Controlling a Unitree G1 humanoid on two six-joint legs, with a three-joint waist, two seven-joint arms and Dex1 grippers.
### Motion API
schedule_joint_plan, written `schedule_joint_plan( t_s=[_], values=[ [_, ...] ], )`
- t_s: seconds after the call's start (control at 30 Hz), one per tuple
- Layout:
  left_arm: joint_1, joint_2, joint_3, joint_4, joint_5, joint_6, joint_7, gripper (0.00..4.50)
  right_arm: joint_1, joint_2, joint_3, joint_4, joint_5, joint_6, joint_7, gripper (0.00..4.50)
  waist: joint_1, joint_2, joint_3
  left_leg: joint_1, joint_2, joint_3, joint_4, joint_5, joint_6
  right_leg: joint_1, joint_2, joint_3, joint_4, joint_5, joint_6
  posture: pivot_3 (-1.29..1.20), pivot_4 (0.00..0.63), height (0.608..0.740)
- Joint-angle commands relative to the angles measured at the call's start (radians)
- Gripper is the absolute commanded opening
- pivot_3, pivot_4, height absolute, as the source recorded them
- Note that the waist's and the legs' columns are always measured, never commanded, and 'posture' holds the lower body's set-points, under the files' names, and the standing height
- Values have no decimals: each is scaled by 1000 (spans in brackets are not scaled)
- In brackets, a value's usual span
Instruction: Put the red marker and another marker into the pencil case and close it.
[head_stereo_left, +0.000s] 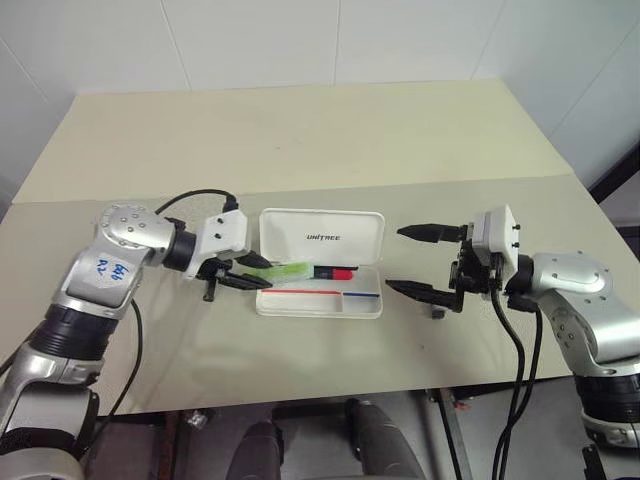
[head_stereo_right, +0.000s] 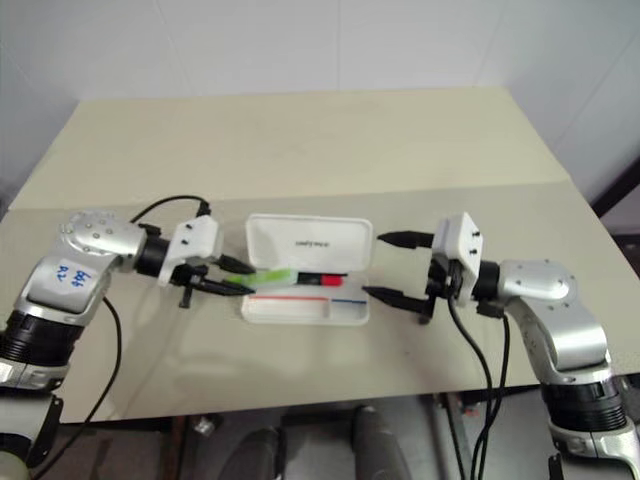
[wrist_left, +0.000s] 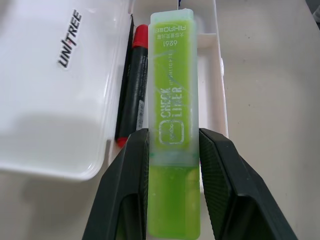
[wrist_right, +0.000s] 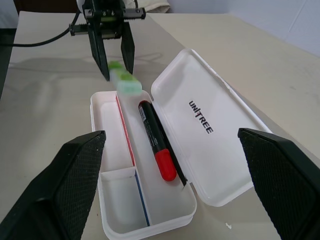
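Lying in the open pencil case (head_stereo_left: 320, 301) at frame centre, the red marker (wrist_right: 157, 141) is done; the left gripper (head_stereo_left: 243, 274) clamps the green marker (wrist_left: 173, 125) over the tray (not yet released). The right gripper (head_stereo_left: 418, 262) gapes wide; closing remains.

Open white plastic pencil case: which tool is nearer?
Left. The left tool, gripping the lime green marker, sits at the white plastic pencil case's left edge; the right tool hangs open, off its right end.

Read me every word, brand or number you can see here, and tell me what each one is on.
"UNITREE": on the open lid of the pencil case.
"CHECK LINER": on the green marker held by the left gripper.
"6261": near the green marker's far end; the small print around it is unreadable.
Blue handwriting on the left arm's label: illegible.
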Motion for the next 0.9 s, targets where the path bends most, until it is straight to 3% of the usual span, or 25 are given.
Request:
schedule_joint_plan(
  t_s=[0.03,0.87,0.9],
  values=[
    [-35,-13,-12,-58,7,26,8,1103,18,5,-32,-53,22,-3,-27,4500,1,0,0,0,0,0,0,0,0,0,0,0,0,0,0,0,150,740],
    [-10,-72,-115,-25,75,-19,-12,1103,107,-22,-78,-145,59,24,-90,4500,2,0,0,0,0,0,0,0,0,1,0,0,-1,0,0,0,150,740],
    [-9,-72,-116,-24,82,-25,-7,1819,107,-23,-79,-145,59,24,-90,4500,2,0,0,0,0,0,0,0,0,1,0,0,-1,0,0,0,150,740]
  ],
)
